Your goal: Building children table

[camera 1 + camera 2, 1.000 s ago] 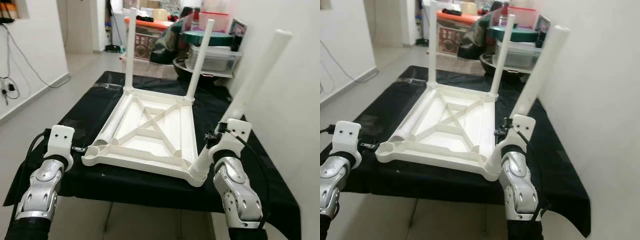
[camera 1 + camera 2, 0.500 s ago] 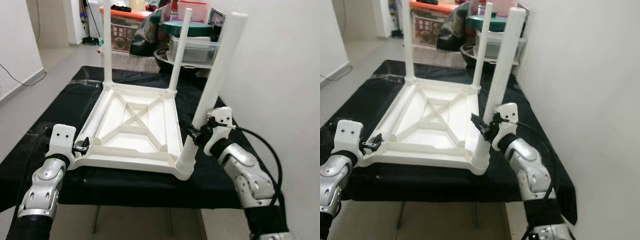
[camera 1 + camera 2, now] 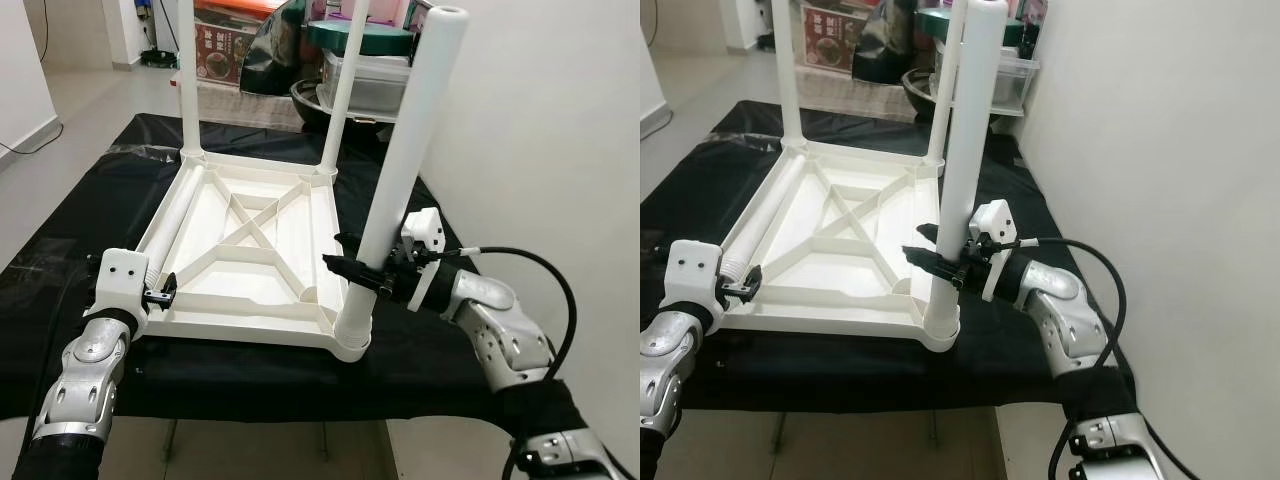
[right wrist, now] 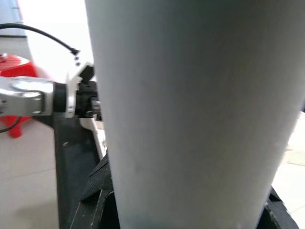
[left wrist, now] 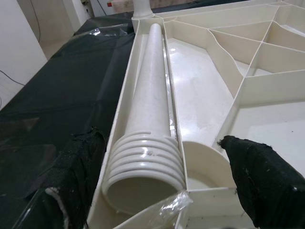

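The white table top lies upside down on the black cloth. Two white legs stand in its far corners. A third leg stands nearly upright in the near right corner socket. My right gripper is shut on it low down, reaching in from the right. The leg's surface sits right against the right wrist view. A loose leg lies inside the top along its left edge, threaded end toward me. My left gripper is open, its fingers straddling the near left corner.
A white wall runs close along the right side. Storage boxes and a dark bowl crowd the far end behind the table. The black cloth hangs over the edges, with floor to the left.
My right gripper has swung the held leg from leaning right to nearly upright in the near right socket. The camera has shifted. My left gripper stays at the near left corner.
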{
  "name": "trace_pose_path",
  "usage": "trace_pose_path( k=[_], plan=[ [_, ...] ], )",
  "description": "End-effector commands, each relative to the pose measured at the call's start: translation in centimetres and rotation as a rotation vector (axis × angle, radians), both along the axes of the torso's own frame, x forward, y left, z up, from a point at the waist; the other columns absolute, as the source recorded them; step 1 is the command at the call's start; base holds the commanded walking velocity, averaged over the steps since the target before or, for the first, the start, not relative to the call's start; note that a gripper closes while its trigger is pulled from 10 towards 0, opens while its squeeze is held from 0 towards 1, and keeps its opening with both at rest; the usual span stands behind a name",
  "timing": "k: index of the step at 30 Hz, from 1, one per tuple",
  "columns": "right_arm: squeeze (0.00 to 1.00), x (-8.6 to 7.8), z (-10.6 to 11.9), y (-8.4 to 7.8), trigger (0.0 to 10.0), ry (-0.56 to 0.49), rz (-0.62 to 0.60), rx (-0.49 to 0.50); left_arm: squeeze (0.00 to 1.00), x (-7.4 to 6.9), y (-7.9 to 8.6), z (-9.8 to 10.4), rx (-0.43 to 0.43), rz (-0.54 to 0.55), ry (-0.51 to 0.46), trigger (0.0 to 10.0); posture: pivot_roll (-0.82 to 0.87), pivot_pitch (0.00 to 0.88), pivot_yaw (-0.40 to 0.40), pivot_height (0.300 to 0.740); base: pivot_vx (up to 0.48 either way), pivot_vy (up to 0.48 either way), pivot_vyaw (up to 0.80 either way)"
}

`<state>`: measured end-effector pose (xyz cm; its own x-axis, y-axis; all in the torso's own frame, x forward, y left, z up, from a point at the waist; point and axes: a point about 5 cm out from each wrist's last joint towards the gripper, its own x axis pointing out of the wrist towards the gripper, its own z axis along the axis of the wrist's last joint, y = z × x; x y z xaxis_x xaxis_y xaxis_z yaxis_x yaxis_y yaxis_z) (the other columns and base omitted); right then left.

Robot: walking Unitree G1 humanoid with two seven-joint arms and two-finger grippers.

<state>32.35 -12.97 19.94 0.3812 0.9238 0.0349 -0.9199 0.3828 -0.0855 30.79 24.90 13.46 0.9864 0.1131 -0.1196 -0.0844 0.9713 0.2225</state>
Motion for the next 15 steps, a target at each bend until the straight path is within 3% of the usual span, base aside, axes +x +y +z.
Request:
trace_pose_path(
  k=[1, 5, 7, 10, 12, 13, 15],
  plan=[
    [0.0, -0.3, -3.3, 1.0, 0.0, 0.151, 0.032, -0.01, 0.0, -0.2, -0.2, -0.2, -0.011, -0.004, 0.009, 10.0, 0.17, 0.0, -0.168, 0.74, 0.0, 0.0, 0.0],
    [0.0, 0.3, -3.6, 1.0, 0.0, 0.151, -0.062, -0.002, 0.0, -0.2, -0.2, -0.2, -0.015, -0.002, 0.01, 10.0, 0.17, 0.0, -0.166, 0.74, 0.0, 0.0, 0.0],
    [0.0, 1.0, -4.2, 0.9, 0.0, 0.136, -0.208, -0.012, 0.0, -0.3, -0.1, -0.2, -0.017, -0.001, 0.012, 10.0, 0.16, 0.0, -0.162, 0.74, 0.0, 0.0, 0.0],
    [0.0, 1.9, -5.0, 0.3, 0.0, 0.193, -0.45, 0.033, 0.0, -0.4, -0.1, -0.2, -0.018, 0.001, 0.013, 10.0, 0.16, 0.0, -0.157, 0.74, 0.0, 0.0, 0.0],
    [0.0, 2.0, -6.1, -0.4, 0.0, 0.224, -0.601, 0.053, 0.0, -0.3, -0.1, -0.2, -0.018, 0.002, 0.014, 10.0, 0.16, 0.0, -0.151, 0.74, 0.0, 0.0, 0.0],
    [0.0, 2.0, -6.1, -0.4, 0.0, 0.224, -0.601, 0.053, 0.0, -0.3, -0.1, -0.2, -0.018, 0.002, 0.014, 10.0, 0.16, 0.0, -0.151, 0.74, 0.0, 0.0, 0.0],
    [0.0, 1.7, -7.8, -1.4, 0.0, 0.287, -0.765, 0.043, 0.0, -0.2, -0.1, -0.1, -0.017, 0.003, 0.013, 10.0, 0.16, 0.0, -0.146, 0.74, 0.0, 0.0, 0.0]
  ],
)
